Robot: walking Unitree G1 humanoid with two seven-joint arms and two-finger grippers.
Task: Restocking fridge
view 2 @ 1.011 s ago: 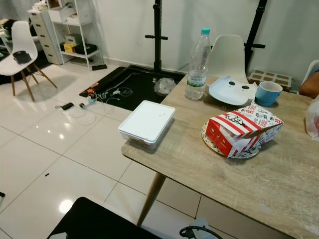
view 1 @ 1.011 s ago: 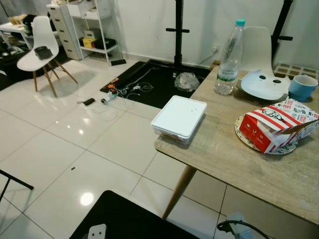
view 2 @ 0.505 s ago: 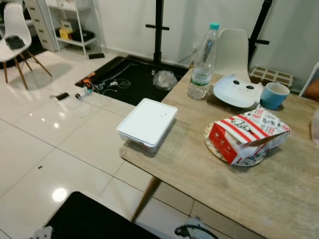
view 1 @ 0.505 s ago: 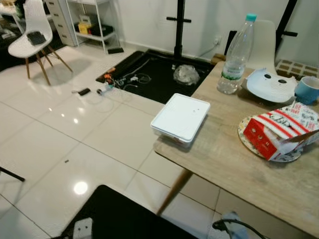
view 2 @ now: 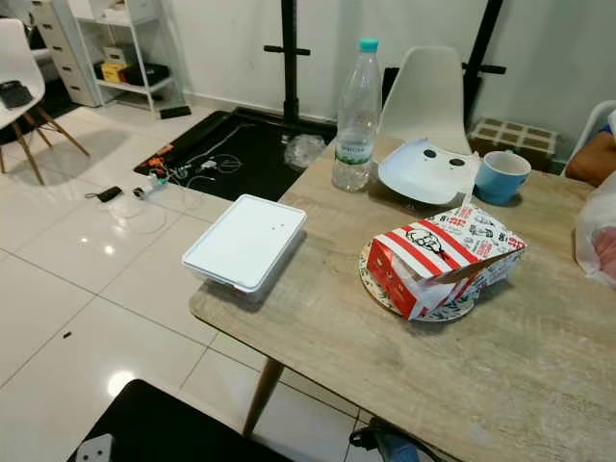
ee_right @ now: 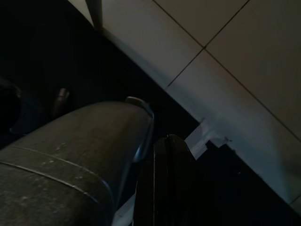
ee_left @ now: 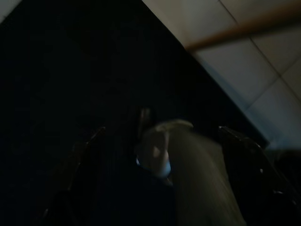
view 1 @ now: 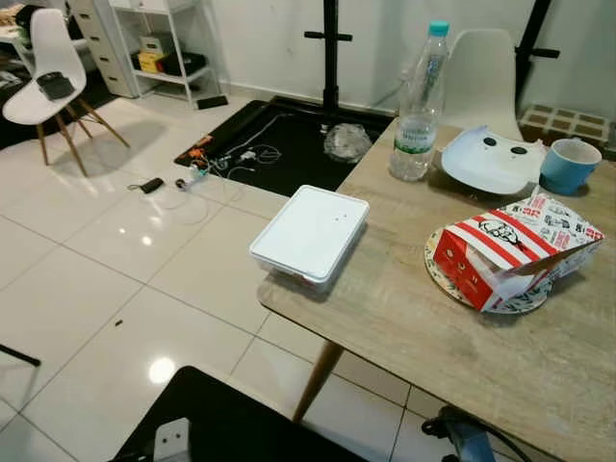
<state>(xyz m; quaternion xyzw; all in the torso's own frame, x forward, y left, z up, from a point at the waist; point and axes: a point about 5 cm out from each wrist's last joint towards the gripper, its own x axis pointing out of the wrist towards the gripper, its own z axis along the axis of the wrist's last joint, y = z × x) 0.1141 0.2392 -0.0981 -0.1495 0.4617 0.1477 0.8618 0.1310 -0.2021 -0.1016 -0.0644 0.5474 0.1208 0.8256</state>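
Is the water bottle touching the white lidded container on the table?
Apart. The right eye view shows the water bottle standing well behind the white lidded container, with bare wooden table between them.

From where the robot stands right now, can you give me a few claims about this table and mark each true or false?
1. The white lidded container sits at the table's corner nearest the open floor. True.
2. The water bottle lies on its side. False: it stands upright, its cap on.
3. The red-and-white striped food box rests on a round plate. True.
4. The blue cup stands beside the white container. False: it stands at the far side of the table, near the white mask-like piece.
5. A white chair stands across the tiled floor. True.
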